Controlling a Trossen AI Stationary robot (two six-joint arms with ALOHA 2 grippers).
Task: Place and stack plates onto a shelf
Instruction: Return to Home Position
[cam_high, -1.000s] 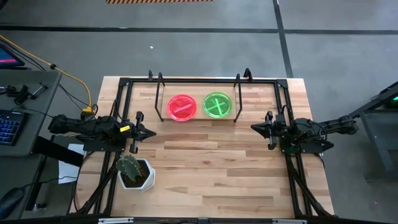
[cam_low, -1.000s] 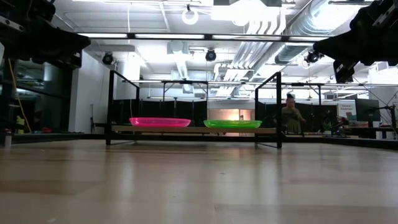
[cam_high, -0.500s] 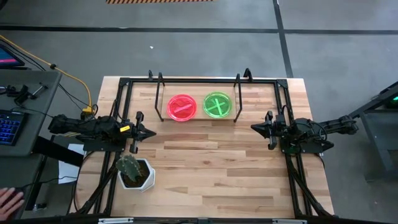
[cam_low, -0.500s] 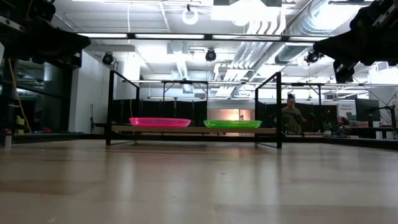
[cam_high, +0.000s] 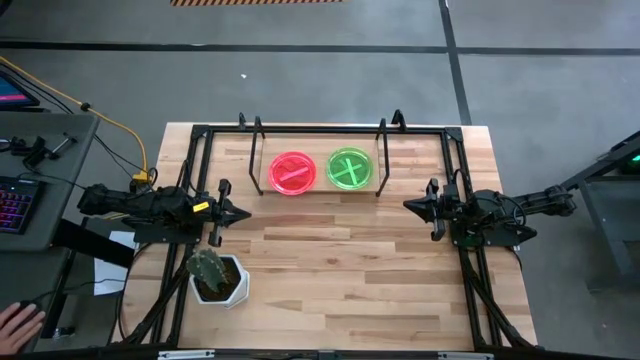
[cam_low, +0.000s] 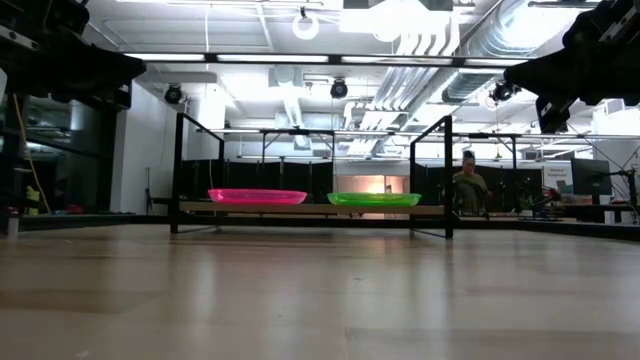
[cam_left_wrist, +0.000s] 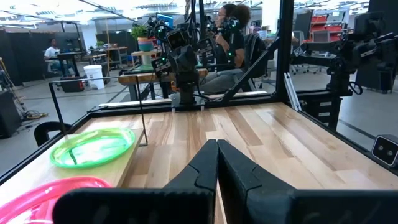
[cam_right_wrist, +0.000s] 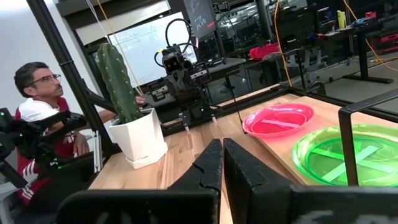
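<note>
- Light wooden tabletop (cam_high: 340, 270) carries a low wood-board shelf with black rods (cam_high: 322, 188) near its far edge.
- Round translucent pink-red plastic plate (cam_high: 293, 173) and neon green plastic plate (cam_high: 350, 168) lie side by side on the shelf.
- Left gripper (cam_high: 245, 213) and right gripper (cam_high: 408, 205) hang at opposite table sides, fingers pressed together and empty, well apart from both plates.

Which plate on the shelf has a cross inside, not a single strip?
The green plate, on the right in the high view; the pink plate beside it shows only one strip.
</note>
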